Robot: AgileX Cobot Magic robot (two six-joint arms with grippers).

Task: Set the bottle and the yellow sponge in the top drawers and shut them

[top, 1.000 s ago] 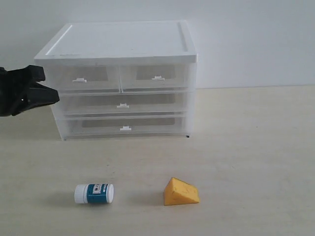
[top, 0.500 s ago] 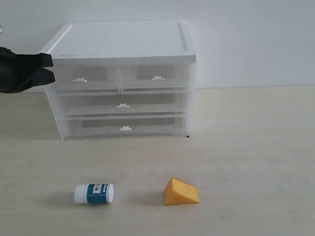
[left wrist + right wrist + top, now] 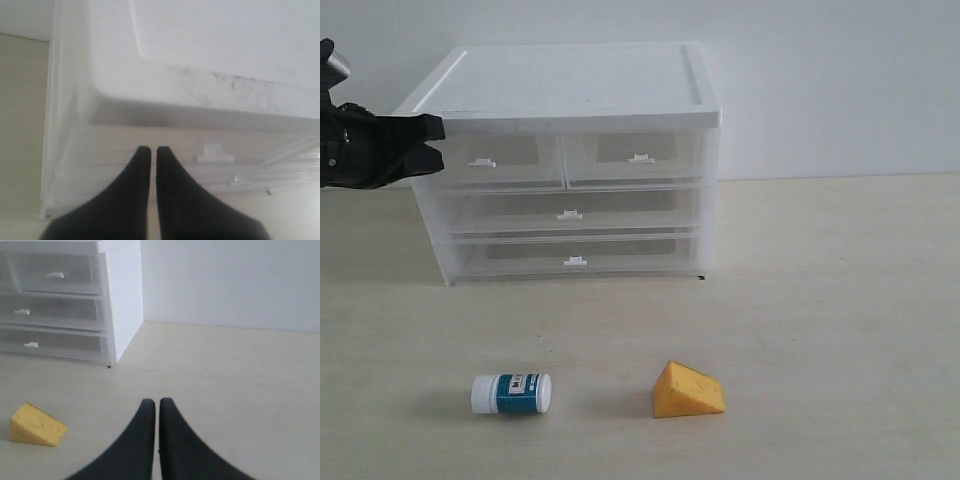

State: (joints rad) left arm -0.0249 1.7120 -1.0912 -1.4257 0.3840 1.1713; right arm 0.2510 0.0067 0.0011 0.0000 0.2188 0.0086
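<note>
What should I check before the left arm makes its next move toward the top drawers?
1. Top drawers open for loading: not ok, both are shut.
2. Left gripper on the left drawer's handle: not ok, it is beside the handle and shut.
3. Left gripper touching the cabinet: cannot tell.
4. Bottle free on the table: ok, lying on its side.
5. Yellow sponge free: ok.
6. Right gripper empty: ok.

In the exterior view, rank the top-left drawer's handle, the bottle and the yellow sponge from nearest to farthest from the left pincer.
1. Top-left drawer handle, up high, just beside the left pincer.
2. Bottle, lying on the table, front left.
3. Yellow sponge, to the right of the bottle.
</note>
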